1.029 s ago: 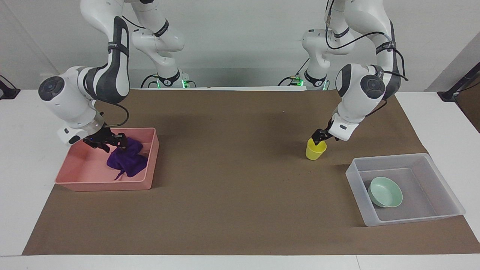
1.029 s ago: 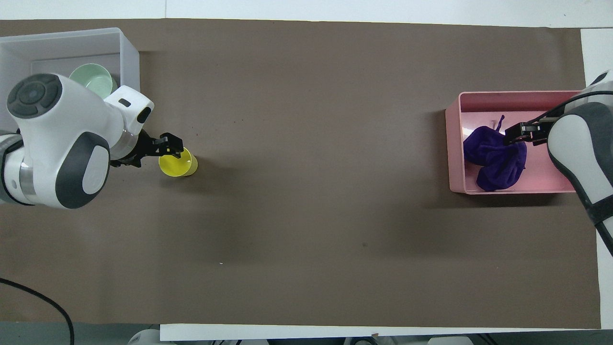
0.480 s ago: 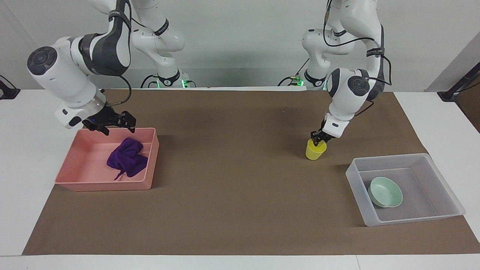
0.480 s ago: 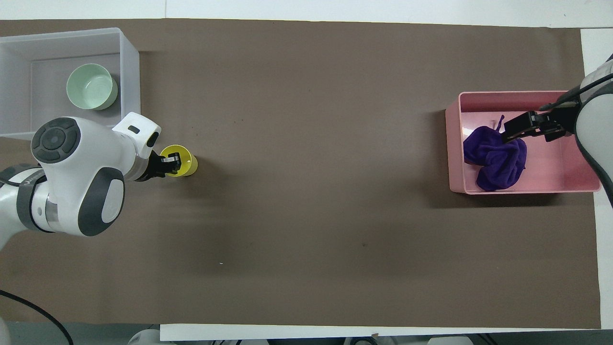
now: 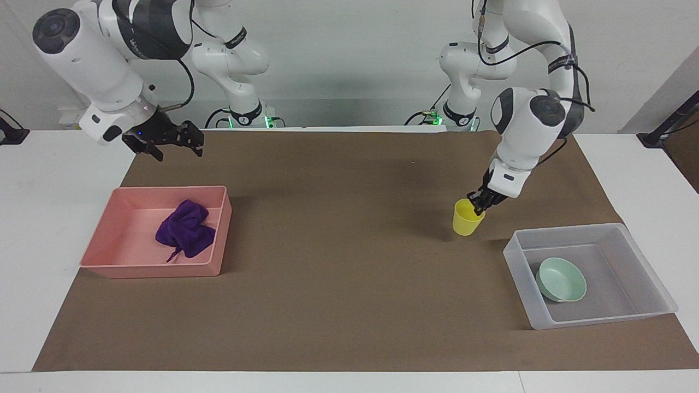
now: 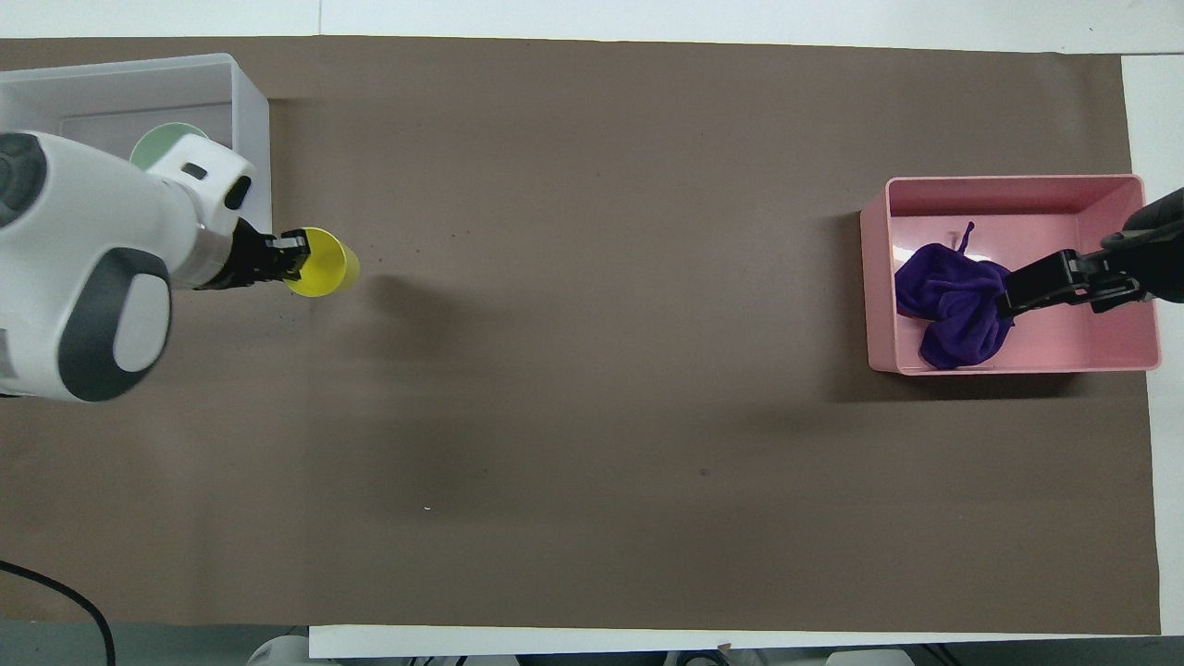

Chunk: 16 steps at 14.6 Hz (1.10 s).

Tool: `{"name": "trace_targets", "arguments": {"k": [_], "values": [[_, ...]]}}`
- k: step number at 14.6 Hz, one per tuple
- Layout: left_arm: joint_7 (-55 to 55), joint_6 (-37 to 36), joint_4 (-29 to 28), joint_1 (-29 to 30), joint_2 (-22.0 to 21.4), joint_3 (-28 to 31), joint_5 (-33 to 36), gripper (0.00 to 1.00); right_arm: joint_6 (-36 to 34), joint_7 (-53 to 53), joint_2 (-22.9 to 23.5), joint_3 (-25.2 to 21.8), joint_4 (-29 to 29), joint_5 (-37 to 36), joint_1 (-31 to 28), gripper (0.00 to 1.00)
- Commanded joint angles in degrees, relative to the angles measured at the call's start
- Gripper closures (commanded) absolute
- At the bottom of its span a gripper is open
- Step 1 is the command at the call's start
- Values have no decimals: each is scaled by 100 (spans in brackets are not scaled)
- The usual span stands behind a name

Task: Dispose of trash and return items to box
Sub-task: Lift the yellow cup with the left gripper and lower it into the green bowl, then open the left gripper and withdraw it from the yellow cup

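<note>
The yellow cup (image 5: 467,219) is tilted in my left gripper (image 5: 478,205), which is shut on its rim, just over the brown paper beside the translucent box (image 5: 568,229). The overhead view shows the cup (image 6: 321,264) and left gripper (image 6: 280,257) by the box's wall (image 6: 252,111). The mint-green bowl (image 5: 561,279) lies in the box; overhead the left arm half hides the bowl (image 6: 159,141). The purple cloth (image 5: 184,229) lies in the pink tray (image 5: 158,270). My right gripper (image 5: 170,143) is open and empty, raised high above the tray.
Brown paper (image 5: 338,273) covers the table's middle, with white table (image 5: 38,218) around it. The pink tray (image 6: 1008,179) with the cloth (image 6: 953,301) stands at the right arm's end, under the right gripper (image 6: 1054,282) overhead. The box stands at the left arm's end.
My right gripper let go of the cloth in the pink tray and rose away, open. My left gripper shut on the yellow cup's rim and moved it toward the box.
</note>
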Motion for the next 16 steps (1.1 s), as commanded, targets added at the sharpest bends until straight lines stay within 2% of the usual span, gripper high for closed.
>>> {"name": "trace_targets", "arguments": {"k": [1,3,5,6,7,9,12,13,14,16], "values": [[143,-596,1263,796,584,3,2,100,-257,27,-294,126,-96,-64,-44,1],[380,-641,1932,1394,1111,3,19,100,-267,27,-321,126,-87,-64,-44,1],[845,-422,2530,1590,1839,3,-15,100,-241,53,-329,135,-96,-64,-44,1],[960,-221,2654,1660,2078,3,10,100,-214,44,-321,135,-96,-64,-44,1],[1083,59,2586,1661,2150,3,11,100,-197,27,-321,135,-96,-73,-36,1],[1478,403,1981,1783,2124,3,28,100,-118,27,-303,135,-87,-73,52,1],[1480,572,1864,1757,2343,3,28,98,14,36,-303,143,-122,-388,192,1],[1480,467,1943,1757,2344,3,28,57,136,53,-303,135,-140,-450,228,1],[1471,397,2031,1722,2335,12,28,2,190,62,-303,135,-140,-477,211,1],[1471,12,2224,1687,2143,-14,28,0,190,53,-312,135,-157,-495,176,1]]}}
